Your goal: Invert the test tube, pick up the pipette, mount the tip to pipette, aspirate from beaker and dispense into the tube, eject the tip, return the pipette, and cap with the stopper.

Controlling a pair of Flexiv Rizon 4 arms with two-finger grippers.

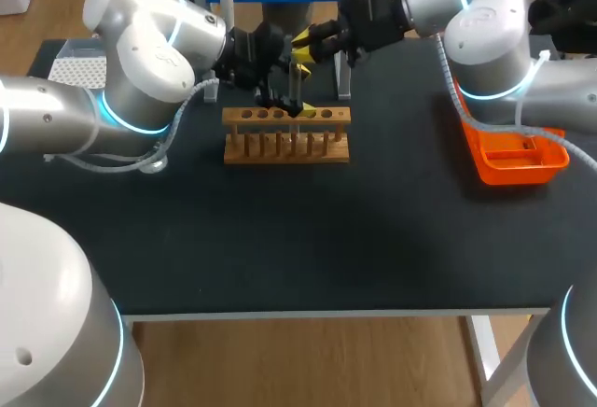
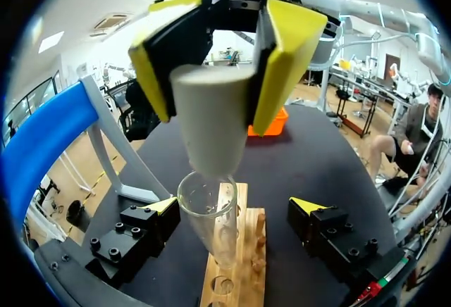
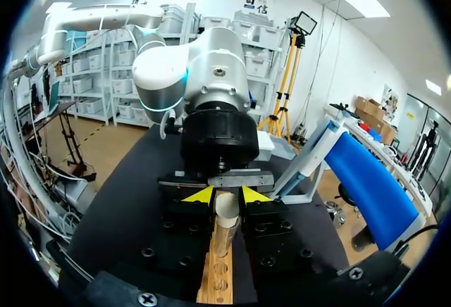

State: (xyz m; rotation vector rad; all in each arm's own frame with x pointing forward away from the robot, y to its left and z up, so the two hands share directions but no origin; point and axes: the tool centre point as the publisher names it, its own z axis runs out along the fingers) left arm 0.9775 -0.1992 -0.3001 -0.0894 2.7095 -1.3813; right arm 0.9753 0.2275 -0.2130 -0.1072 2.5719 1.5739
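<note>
Near the far edge of the bench [image 1: 280, 239], seen from above, both arms meet over a wooden rack [image 1: 286, 136]. My left hand [image 1: 284, 105] is low at the rack. My right hand [image 1: 302, 54] is just above it. An orange tray [image 1: 518, 160] sits by the right edge.

From the left wrist, the left hand's fingers are apart, one on each side of a glass tube [image 2: 210, 212] standing in the rack. The right hand is clamped on a pale stopper [image 2: 211, 120], and the stopper's small end is right at the tube's mouth.

From the right wrist, the stopper sits tight between the right hand's yellow tips, over the tube.
</note>
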